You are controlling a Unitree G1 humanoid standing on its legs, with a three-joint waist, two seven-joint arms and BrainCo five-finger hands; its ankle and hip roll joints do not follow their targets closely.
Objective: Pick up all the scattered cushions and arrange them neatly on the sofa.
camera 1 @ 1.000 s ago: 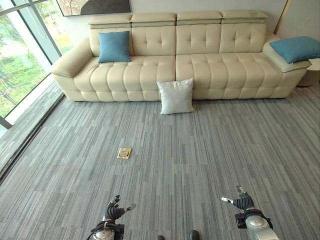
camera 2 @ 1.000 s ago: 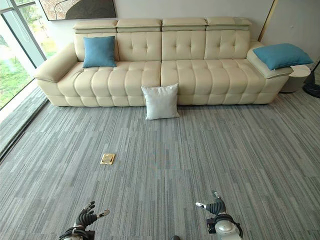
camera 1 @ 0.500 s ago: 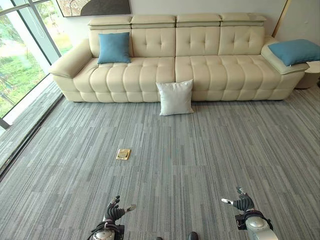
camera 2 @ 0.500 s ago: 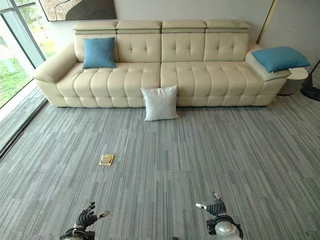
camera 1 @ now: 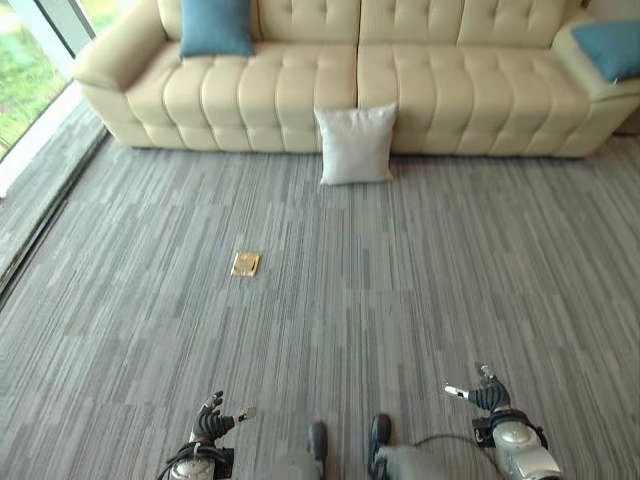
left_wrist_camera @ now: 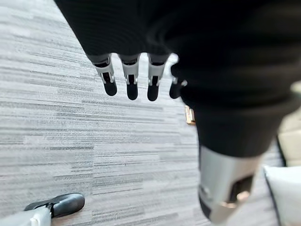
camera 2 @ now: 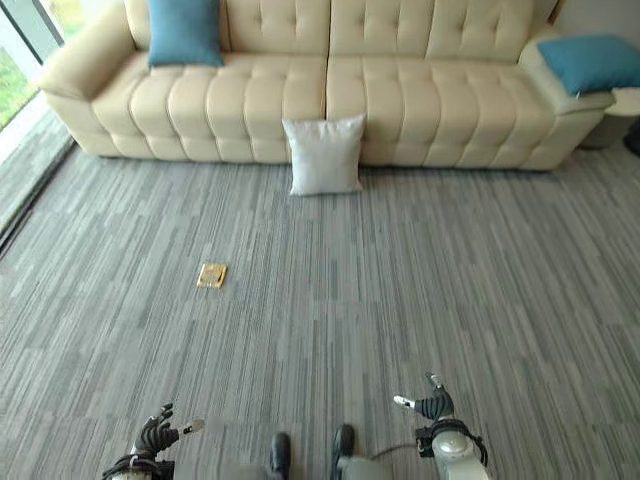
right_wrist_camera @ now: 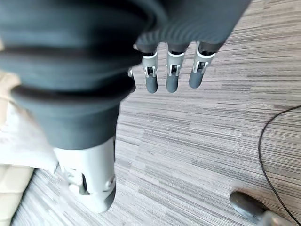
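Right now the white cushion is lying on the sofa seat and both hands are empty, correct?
Not quite. The white cushion stands on the carpet, leaning against the sofa front, as the left eye view shows. Both the left hand and right hand are empty.

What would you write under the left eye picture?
White cushion on the carpet against the sofa; both hands open, holding nothing.

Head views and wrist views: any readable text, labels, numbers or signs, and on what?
None can be read.
Small brass plate on the carpet: any marking is too small to tell.
White cushion, blue cushions and sofa: plain, no print visible.
Left hand and right hand: no visible markings.
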